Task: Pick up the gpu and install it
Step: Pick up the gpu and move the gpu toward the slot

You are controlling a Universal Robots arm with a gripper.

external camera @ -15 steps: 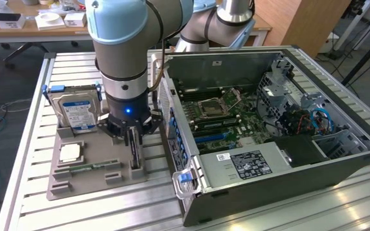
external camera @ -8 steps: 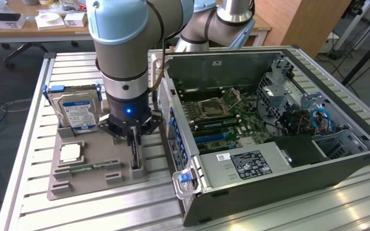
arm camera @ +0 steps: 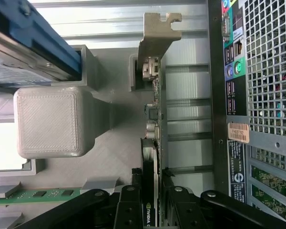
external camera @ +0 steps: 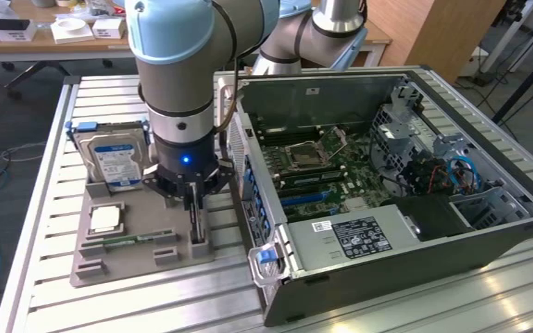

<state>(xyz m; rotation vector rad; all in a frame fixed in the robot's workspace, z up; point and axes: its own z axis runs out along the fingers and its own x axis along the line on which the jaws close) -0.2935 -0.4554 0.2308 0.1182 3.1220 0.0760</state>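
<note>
While gripper (arm camera: 151, 191) hangs over grey holder (external camera: 109, 267): jaws apart, one each side of gpu (arm camera: 152, 117); contact w/ card hard to make out.
Hidden: gpu's near end cut off by gripper; seen edge-on, faces unseen.
gpu look: thin dark board, green logo (arm camera: 149, 211), grey metal bracket (arm camera: 157, 38) at far end.
gpu spot: upright on edge in holder slot, just beside PC case (external camera: 415, 270).
Behind: hard drive (external camera: 114, 156) w/ blue label, part blocked by arm (external camera: 183, 104).
</note>
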